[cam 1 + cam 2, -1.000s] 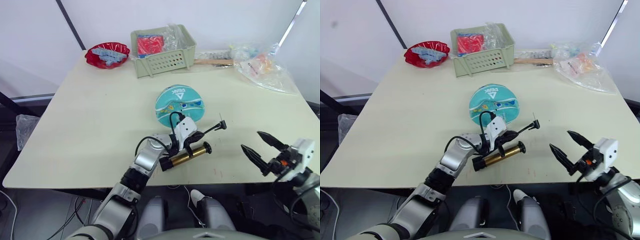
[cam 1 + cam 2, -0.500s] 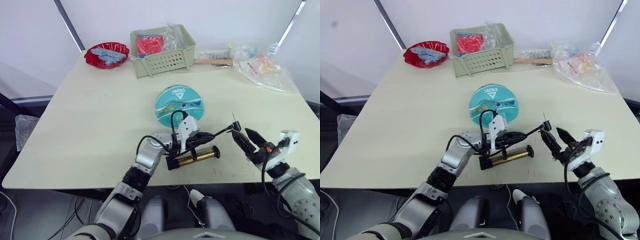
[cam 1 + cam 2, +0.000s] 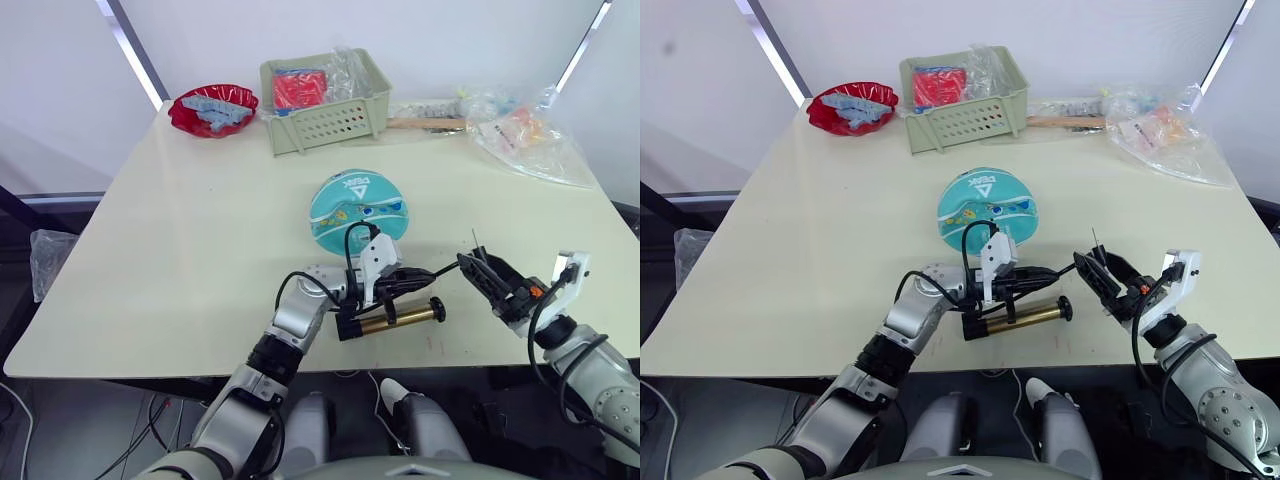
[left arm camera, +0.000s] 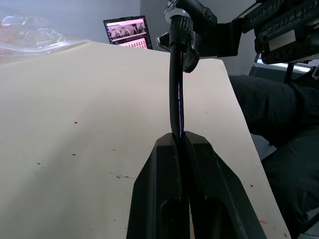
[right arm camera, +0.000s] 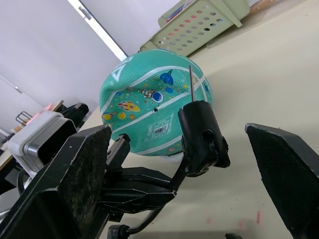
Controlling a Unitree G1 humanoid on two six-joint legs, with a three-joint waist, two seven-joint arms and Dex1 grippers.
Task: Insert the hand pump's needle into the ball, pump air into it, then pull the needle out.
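Table (image 3: 180, 240); left gripper (image 4: 182, 142) pinches hose (image 4: 176, 94); right gripper (image 5: 184, 164) spread round needle (image 5: 191, 84), contact unclear.

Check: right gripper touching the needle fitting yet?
Apart. The right wrist view shows the needle's black fitting standing between the right gripper's open fingers, with table visible on both sides.

- I see the left gripper (image 3: 392, 281) covering part of the hand pump (image 3: 392, 317), lower centre.
- The ball (image 5: 149, 104) shows plainly behind the needle (image 5: 191, 83) fitting.
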